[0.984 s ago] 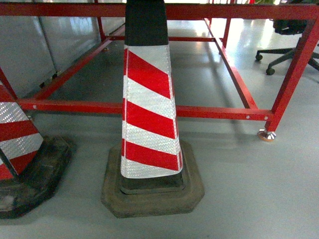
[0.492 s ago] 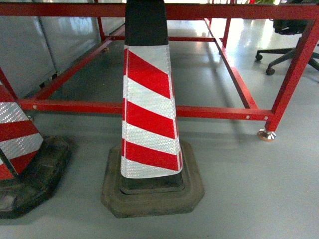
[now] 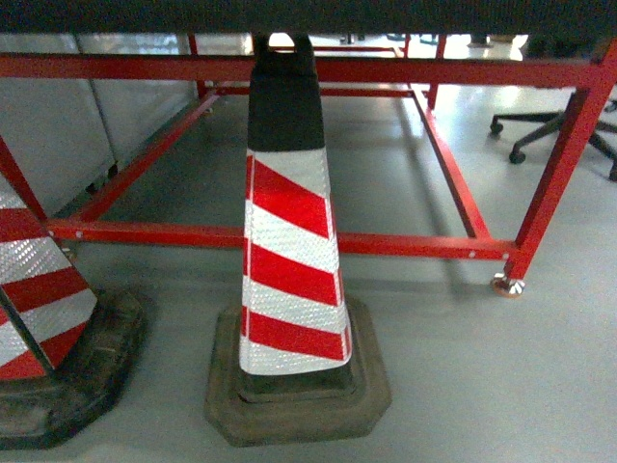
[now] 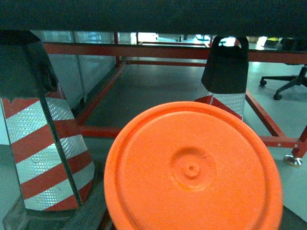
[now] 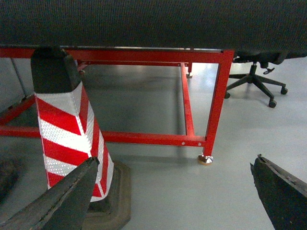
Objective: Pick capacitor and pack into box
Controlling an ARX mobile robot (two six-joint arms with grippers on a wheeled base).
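A tall red-and-white striped traffic cone with a black top stands upright on the smooth grey floor, on its dark rubber base. A second striped cone stands to its left, cut off by the picture edge. Behind them is a red metal bench frame with low bars and a round foot. A black office chair on wheels sits far back on the right. In the left wrist view, a big round orange plastic disc fills the lower part; the left claw cannot be seen there, so I cannot tell its state. In the right wrist view, the right claw has its two dark fingers wide apart with nothing between them. The orange disc is most likely the capacitor; the pink box does not show in any view.
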